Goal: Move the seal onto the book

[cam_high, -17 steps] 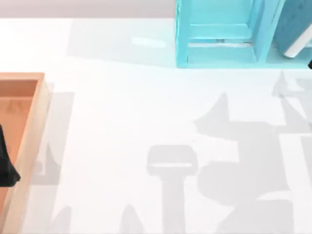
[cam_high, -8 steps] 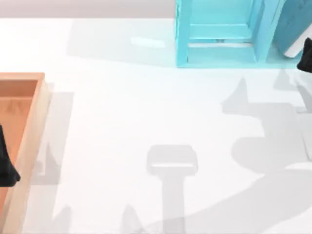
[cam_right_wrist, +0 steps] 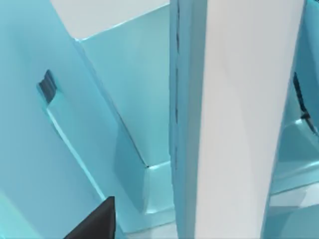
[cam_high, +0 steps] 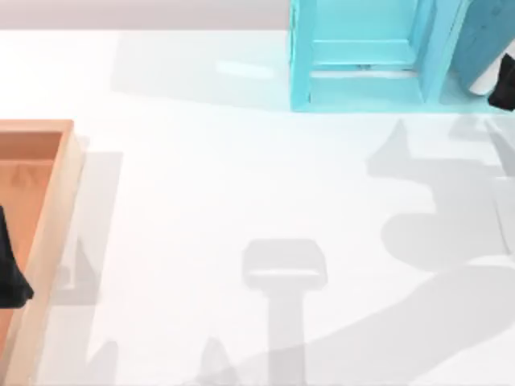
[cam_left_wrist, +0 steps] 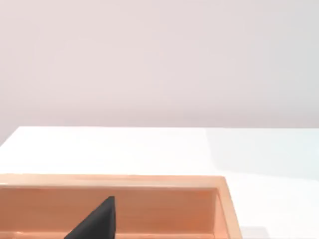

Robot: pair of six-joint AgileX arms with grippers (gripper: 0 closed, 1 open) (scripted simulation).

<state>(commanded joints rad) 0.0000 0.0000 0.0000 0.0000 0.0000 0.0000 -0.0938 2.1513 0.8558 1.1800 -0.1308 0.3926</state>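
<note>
Book [cam_high: 481, 40] standing in the right compartment of the cyan shelf unit [cam_high: 366, 56] at the far right of the table [cam_high: 241, 161], leaning a little, with the teal cover and white page edge at its lower corner. From the right wrist view, seen very close: broad smooth white page edge [cam_right_wrist: 244, 119] upright, thin teal cover just beside it, glossy cyan walls of the shelf around. Seal not to be found in these views.

Right gripper [cam_high: 504, 84] at the right border of the top view, a black shape just in front of the book's lower corner; touching or not, cannot tell. One black fingertip [cam_right_wrist: 94, 221] before the shelf wall in the right wrist view. How far the jaws stand open, cannot tell; nothing seen held.

Against half a second ago: black shape almost in the same place, shifted only slightly; the large grey shadows on the table also nearly unchanged. One second ago, only a small black tip at that border, and the shadow lying more toward the middle.

Left gripper [cam_high: 10, 273] parked over the wooden tray [cam_high: 56, 209] at the left side, unchanged. Tray of light orange wood, plain flat walls, rectangular. Black fingertip [cam_left_wrist: 97, 221] above the tray; jaw opening cannot tell. Table surface white, smooth, matte.
</note>
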